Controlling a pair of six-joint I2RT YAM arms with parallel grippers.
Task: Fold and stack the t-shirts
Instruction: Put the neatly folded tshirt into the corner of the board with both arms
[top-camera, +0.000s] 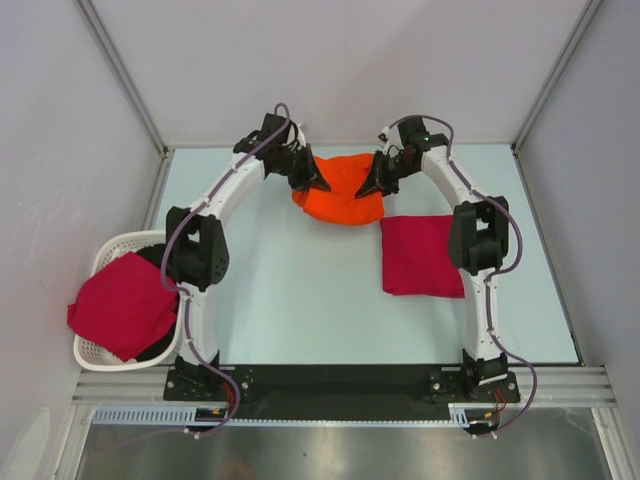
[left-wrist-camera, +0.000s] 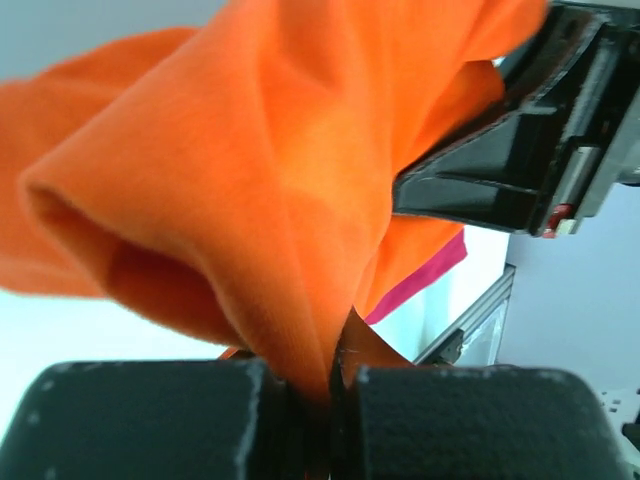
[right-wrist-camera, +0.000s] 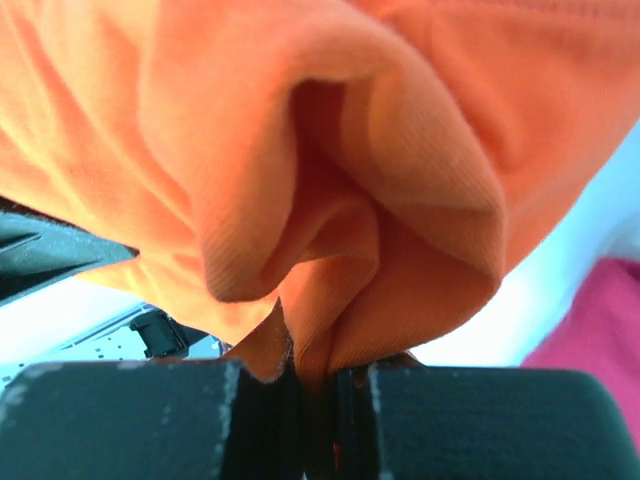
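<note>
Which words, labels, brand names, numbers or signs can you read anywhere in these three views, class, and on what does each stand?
None can be read. The orange t-shirt, the folded crimson t-shirt, the crimson t-shirt draped over the white basket and the table show no print.

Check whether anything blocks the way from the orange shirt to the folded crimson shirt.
Nothing visible does. The left tool and right tool pinch the orange shirt, just beside the folded crimson shirt, with nothing between them.
</note>
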